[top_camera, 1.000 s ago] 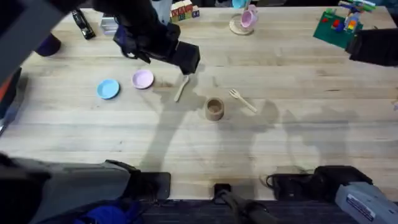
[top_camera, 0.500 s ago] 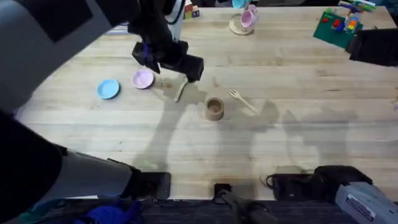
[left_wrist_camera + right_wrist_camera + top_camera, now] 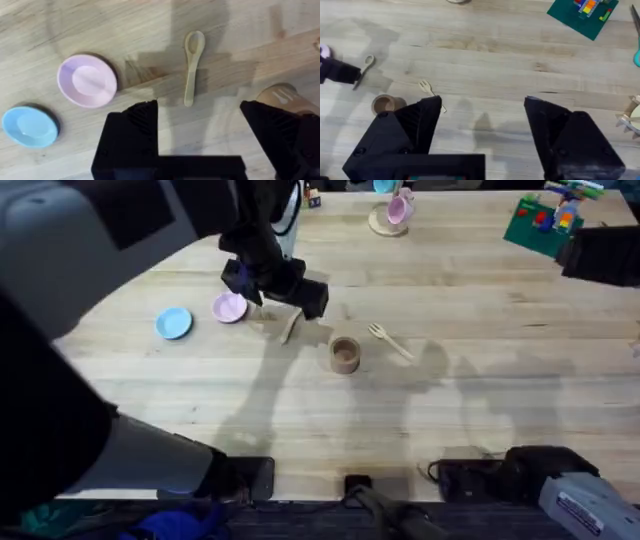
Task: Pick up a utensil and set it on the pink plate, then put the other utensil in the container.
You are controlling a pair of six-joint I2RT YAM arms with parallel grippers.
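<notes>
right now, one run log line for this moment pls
phase: approach spoon | left gripper: open above spoon | right gripper: open, idle | spoon: on table beside pink plate | fork: on table near container

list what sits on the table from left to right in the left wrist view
light blue plate → pink plate → wooden spoon → brown container

A light blue plate (image 3: 173, 323) lies on the wooden table (image 3: 480, 410); a pink mug (image 3: 400, 208) stands far back.
</notes>
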